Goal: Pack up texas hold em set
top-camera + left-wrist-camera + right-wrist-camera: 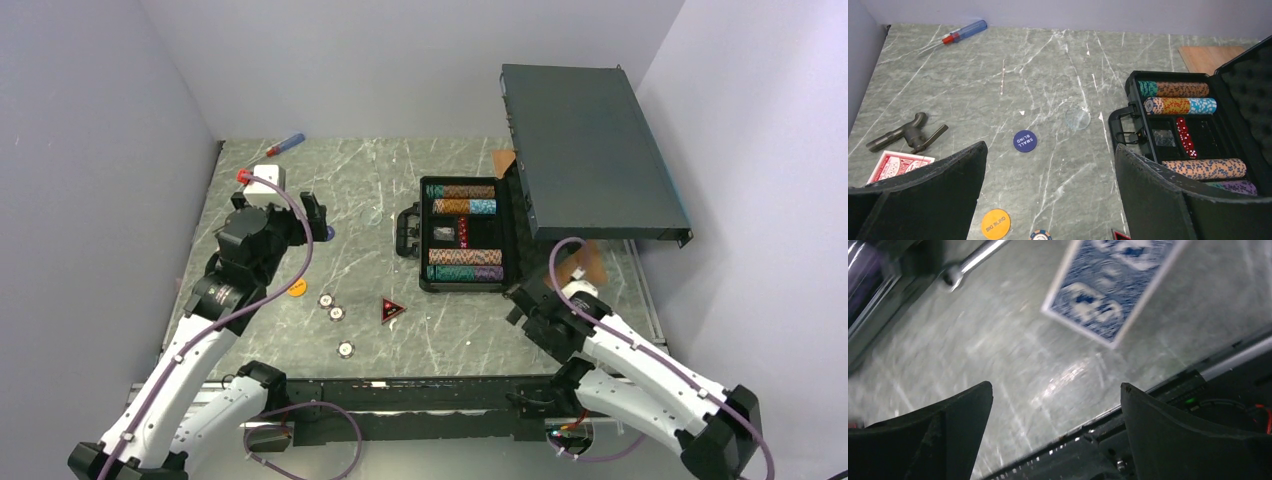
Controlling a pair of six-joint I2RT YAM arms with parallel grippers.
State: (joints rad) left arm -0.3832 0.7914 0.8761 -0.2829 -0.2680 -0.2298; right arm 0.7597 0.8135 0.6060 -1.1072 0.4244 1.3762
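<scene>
Top view: open case [470,287] sits centre-right on the counter [380,180], loose chips [337,313] at its 8 o'clock. Left wrist: left hand [1050,150] spread, empty; case at 3 o'clock, red deck [898,164] at 9. Right wrist: right hand [1055,387] spread, empty; blue card [1108,290] at 12.

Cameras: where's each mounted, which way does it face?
Top external: above, behind the bases, looking down on the table; left arm, right arm show.
Left wrist: facing across the table to the open case; own open jaws below.
Right wrist: low, blurred, facing a blue card; own open jaws.
Shared: top and left wrist both show case, screwdriver.
</scene>
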